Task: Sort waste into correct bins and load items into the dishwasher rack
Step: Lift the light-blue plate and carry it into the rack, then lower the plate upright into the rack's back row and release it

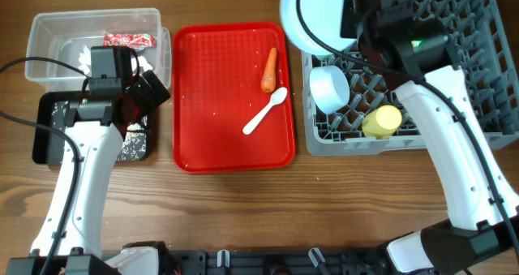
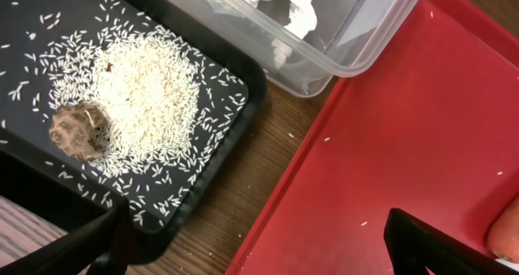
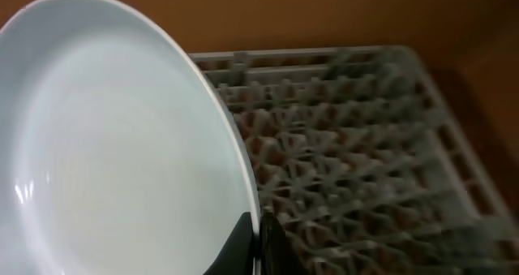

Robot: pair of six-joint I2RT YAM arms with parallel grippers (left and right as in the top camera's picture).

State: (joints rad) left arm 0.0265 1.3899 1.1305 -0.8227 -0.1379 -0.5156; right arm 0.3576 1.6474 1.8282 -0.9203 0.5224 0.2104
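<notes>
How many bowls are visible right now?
1: a bowl on its side at the left edge of the rack, beside the yellow cup. Another may be hidden under the right arm.

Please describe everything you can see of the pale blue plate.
The plate is round, pale blue, smooth and glossy, with faint rings in its well, and empty. The right pincer clamps its rim. It is held over the far left corner of the grey rack; whether it touches the rack cannot be told.
</notes>
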